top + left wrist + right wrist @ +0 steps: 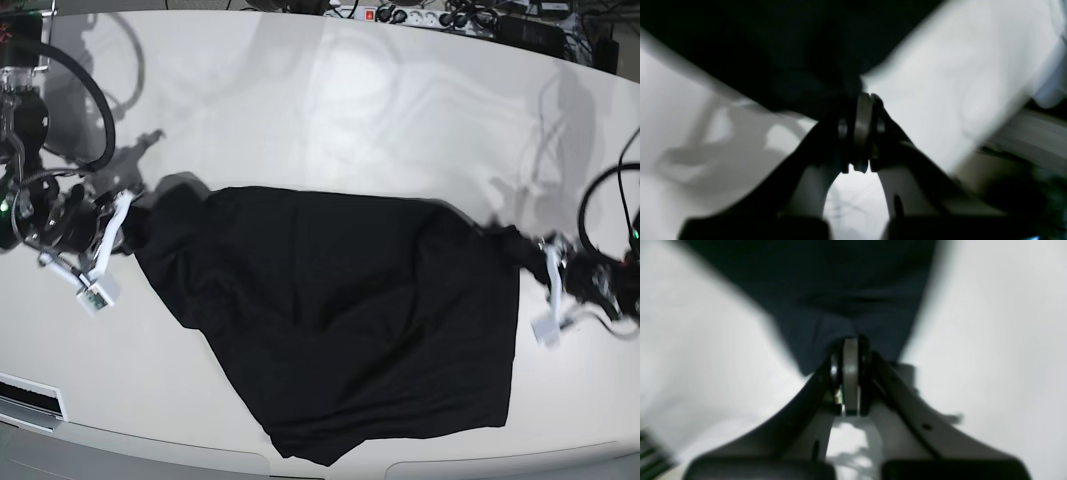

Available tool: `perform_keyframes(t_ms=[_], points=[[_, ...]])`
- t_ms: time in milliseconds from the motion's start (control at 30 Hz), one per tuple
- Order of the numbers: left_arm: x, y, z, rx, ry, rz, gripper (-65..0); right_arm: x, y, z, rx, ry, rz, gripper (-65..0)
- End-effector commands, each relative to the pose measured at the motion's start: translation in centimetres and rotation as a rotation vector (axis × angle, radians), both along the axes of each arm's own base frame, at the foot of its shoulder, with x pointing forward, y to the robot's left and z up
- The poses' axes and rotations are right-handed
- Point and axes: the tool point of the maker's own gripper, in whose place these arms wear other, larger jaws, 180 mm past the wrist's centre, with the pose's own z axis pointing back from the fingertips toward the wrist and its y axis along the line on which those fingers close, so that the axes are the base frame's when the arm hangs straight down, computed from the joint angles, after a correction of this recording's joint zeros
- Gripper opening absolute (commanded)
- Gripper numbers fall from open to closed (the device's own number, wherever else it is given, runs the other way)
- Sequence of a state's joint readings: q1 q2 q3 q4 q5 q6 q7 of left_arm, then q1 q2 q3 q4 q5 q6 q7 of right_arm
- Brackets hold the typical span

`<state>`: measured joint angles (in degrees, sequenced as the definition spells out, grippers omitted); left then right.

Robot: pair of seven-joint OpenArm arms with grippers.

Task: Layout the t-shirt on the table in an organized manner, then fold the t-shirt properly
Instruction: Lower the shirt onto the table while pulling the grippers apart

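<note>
Now the t-shirt (340,320), black soft cloth, lies stretched across the glossy white worktop (330,110). At nine o'clock the right gripper (128,222) has its jaws clenched on one corner; at three o'clock the left gripper (535,262) jaws pinch the other. No writing is readable.

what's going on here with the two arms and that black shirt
Two robot arms are stretching the t-shirt out between them over the table. The right gripper is shut on one end of the cloth and the left gripper on the other. The top edge is pulled fairly straight; the lower part lies rumpled near the table's front edge. No fold shows yet.
</note>
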<state>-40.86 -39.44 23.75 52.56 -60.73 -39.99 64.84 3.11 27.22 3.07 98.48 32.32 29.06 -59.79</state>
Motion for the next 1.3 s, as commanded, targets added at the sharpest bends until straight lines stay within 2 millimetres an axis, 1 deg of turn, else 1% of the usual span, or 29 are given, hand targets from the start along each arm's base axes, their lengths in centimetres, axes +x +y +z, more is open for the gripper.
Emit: perform_keyframes(t_ms=[0,33,67,100,133,167,200,233,267,300,367,400,500,567,633,667,700,767,867,967,1067,1167,1267], points=[[5.5,-0.3,7.3,-0.041,-0.225,0.013,-65.0,4.3,-1.7,5.5,-0.029,-0.195,-0.041,-65.0],[8.5,-0.3,12.2,-0.034,-0.359,0.015,-65.0,6.8,-3.4,9.2,-0.072,-0.299,-0.087,-65.0],[11.2,0.0,18.0,-0.026,-0.499,0.037,-65.0,9.0,-5.2,13.7,-0.100,-0.400,-0.146,-65.0],[13.4,0.0,24.7,-0.027,-0.646,0.064,-65.0,10.6,-7.1,18.5,-0.125,-0.494,-0.211,-65.0],[14.6,-0.2,30.7,-0.046,-0.767,0.097,-65.0,11.5,-8.7,23.2,-0.145,-0.583,-0.250,-65.0],[15.0,-0.8,30.8,-0.071,-0.762,0.128,-65.0,11.9,-9.9,27.0,-0.158,-0.654,-0.271,-65.0],[15.2,-1.6,30.6,-0.089,-0.741,0.137,-65.0,12.0,-10.7,29.8,-0.147,-0.697,-0.276,-65.0],[15.2,-2.6,30.1,-0.086,-0.720,0.117,-65.0,11.9,-11.2,31.3,-0.138,-0.709,-0.263,-65.0],[15.1,-3.3,29.5,-0.075,-0.692,0.095,-65.0,11.9,-11.3,32.1,-0.119,-0.706,-0.238,-65.0],[15.0,-4.0,29.0,-0.069,-0.666,0.072,-65.0,11.9,-11.3,32.2,-0.099,-0.691,-0.222,-65.0],[14.4,-4.6,28.4,-0.066,-0.628,0.027,-65.0,12.2,-10.9,31.5,-0.047,-0.655,-0.181,-65.0],[14.1,-4.6,28.1,-0.058,-0.615,0.012,-65.0,12.2,-10.7,30.8,-0.024,-0.628,-0.164,-65.0],[13.5,-4.4,27.5,-0.052,-0.569,0.003,-65.0,11.8,-10.6,27.9,0.005,-0.500,-0.137,-65.0],[12.9,-3.4,26.9,-0.029,-0.529,0.009,-65.0,10.7,-10.8,25.0,-0.017,-0.383,-0.131,-65.0],[12.5,-1.4,26.8,0.004,-0.518,0.039,-65.0,10.1,-10.0,22.5,0.000,-0.317,-0.097,-65.0],[12.5,-0.7,27.0,0.006,-0.530,0.052,-65.0,9.9,-9.5,21.3,0.006,-0.294,-0.081,-65.0],[12.6,-0.2,27.3,0.009,-0.551,0.059,-65.0,9.7,-9.0,20.1,0.010,-0.272,-0.062,-65.0],[12.9,0.0,27.4,0.016,-0.580,0.056,-65.0,9.1,-8.3,17.7,0.019,-0.221,-0.048,-65.0],[11.9,0.2,21.6,0.029,-0.468,0.051,-65.0,7.7,-7.6,13.7,0.039,-0.131,-0.044,-65.0],[9.8,1.4,15.7,0.058,-0.341,0.067,-65.0,6.0,-6.5,9.9,0.063,-0.043,-0.040,-65.0],[7.2,2.2,10.6,0.072,-0.232,0.072,-65.0,4.6,-5.1,7.0,0.094,0.020,-0.023,-65.0],[5.0,2.3,6.7,0.078,-0.145,0.069,-65.0,3.0,-4.1,4.6,0.097,0.069,0.022,-65.0],[3.2,2.4,4.1,0.082,-0.081,0.067,-65.0,1.2,-3.9,2.6,0.087,0.119,0.052,-65.0]])
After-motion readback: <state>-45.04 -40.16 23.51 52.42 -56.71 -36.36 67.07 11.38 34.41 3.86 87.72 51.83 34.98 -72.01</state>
